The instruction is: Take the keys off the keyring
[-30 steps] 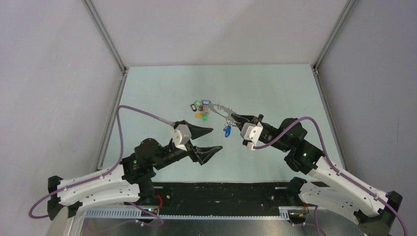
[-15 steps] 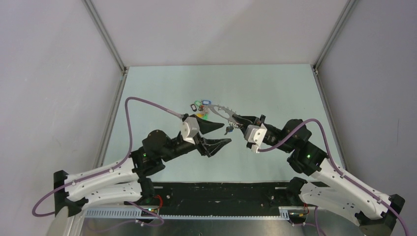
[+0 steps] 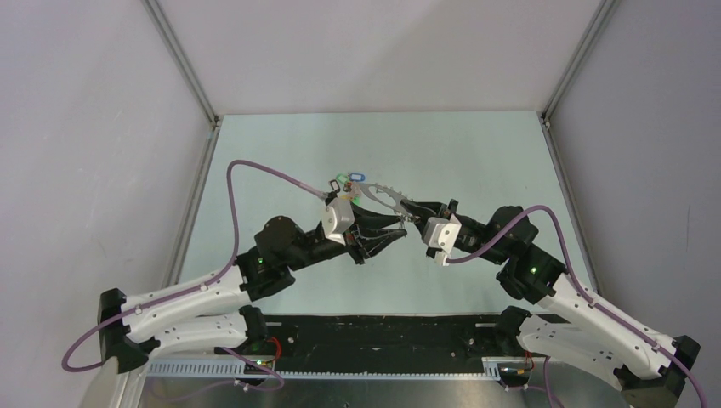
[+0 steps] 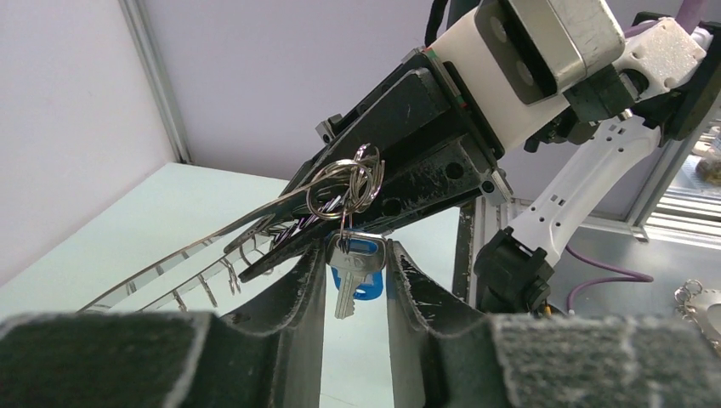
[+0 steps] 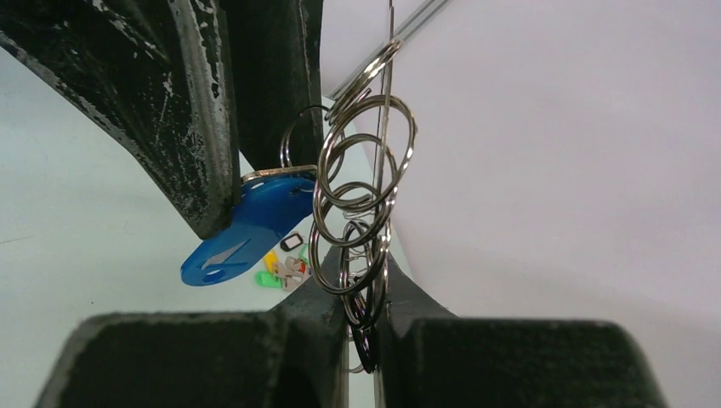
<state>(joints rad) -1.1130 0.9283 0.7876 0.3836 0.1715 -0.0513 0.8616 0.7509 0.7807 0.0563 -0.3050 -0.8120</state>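
My right gripper [image 3: 407, 209] is shut on one end of the keyring [image 3: 383, 189] and holds it above the table. The ring's small silvery rings hang between its fingers in the right wrist view [image 5: 364, 276]. The pale loop [image 4: 170, 274] runs off to the left. A metal key [image 4: 347, 293] with a blue tag [image 4: 369, 286] hangs from the small rings [image 4: 344, 187]. My left gripper [image 4: 355, 255] has its jaws part open on both sides of the key's head. It meets the right gripper in the top view [image 3: 398, 228]. The blue tag also shows in the right wrist view [image 5: 246, 229].
A cluster of green, orange, red and blue tags [image 3: 344, 181] lies at the loop's far end; it also shows in the right wrist view [image 5: 285, 265]. Metal frame posts [image 3: 183, 59] stand at the table's back corners. The two grippers' fingers are almost touching.
My left gripper has moved right and forward up to the right gripper, and its wide-open jaws have partly closed around the hanging blue-tagged key. The right arm has barely moved.
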